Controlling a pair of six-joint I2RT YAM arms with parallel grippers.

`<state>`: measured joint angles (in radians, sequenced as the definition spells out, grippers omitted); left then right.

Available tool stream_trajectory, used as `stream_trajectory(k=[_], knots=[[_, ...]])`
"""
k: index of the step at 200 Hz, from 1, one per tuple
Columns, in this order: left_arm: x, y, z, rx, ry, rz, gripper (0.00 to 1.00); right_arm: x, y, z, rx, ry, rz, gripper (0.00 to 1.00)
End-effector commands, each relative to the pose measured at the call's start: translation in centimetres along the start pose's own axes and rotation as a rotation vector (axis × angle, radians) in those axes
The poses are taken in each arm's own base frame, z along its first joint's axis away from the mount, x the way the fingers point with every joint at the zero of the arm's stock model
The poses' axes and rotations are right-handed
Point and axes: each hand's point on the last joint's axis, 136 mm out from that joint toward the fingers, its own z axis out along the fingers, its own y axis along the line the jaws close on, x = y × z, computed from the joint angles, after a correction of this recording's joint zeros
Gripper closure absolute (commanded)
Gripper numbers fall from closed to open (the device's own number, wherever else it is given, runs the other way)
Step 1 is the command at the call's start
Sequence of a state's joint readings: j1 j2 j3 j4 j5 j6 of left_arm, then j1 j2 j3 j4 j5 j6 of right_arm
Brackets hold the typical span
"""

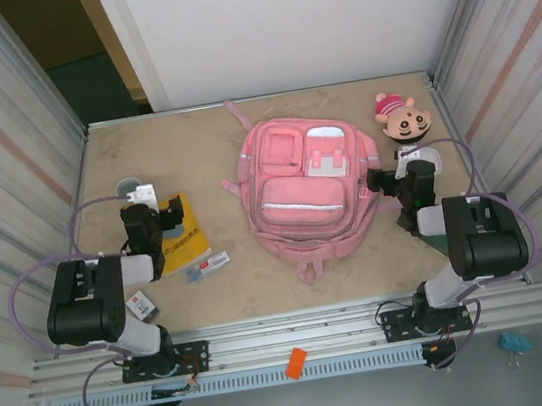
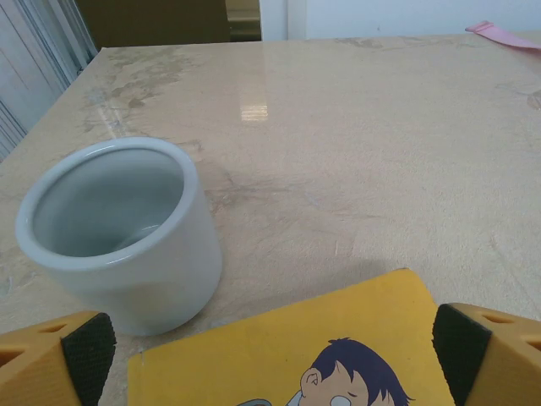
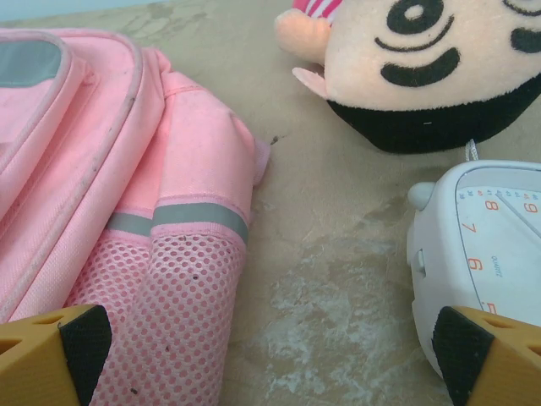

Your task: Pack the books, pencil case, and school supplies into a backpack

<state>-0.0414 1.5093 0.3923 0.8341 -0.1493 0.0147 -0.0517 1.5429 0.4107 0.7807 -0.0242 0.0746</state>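
Left gripper: jaws wide, nothing held. It sits low over the far edge of the book, with the yellow cover between the pads. The grey cup is at 10 o'clock from the gripper, just beside the book's corner.

Book handling (judgement): thin softcover, so light, floppy and lying flat on the table. A top-down pinch probably won't get under it. Better to grip an edge, ideally the spine side where it is stiffest. It will likely sag once lifted.

In the top view the book is at 9 o'clock from the backpack, well apart. The stick pack touches or nearly touches the book at its 5 o'clock. The small white square is at the book's 7 o'clock, near the left arm's base. Both are tiny and light and should need a narrow, precise pinch.

Right gripper: also wide and empty. The backpack's mesh side pocket is at its 9 o'clock, the white clock box at 3 o'clock and the plush head at 1 o'clock.

Backpack (judgement): soft and bulky, and it collapses easily. Its zips look closed, so a zip pull or the fabric edge is the likely place to grab.
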Motion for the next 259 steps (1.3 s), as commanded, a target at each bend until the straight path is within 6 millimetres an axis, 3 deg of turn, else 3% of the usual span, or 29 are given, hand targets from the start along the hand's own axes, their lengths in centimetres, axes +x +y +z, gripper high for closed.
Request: stream_trajectory(k=[1,259], knots=[[0.30,-0.01,-0.06,0.001,0.007,0.012,0.01,-0.50,0.06,0.03,0.002,-0.013,0.007,0.01],[0.29,-0.18,-0.02,0.011,0.008,0.019,0.01,-0.53,0.07,0.04,0.003,-0.013,0.008,0.01]])
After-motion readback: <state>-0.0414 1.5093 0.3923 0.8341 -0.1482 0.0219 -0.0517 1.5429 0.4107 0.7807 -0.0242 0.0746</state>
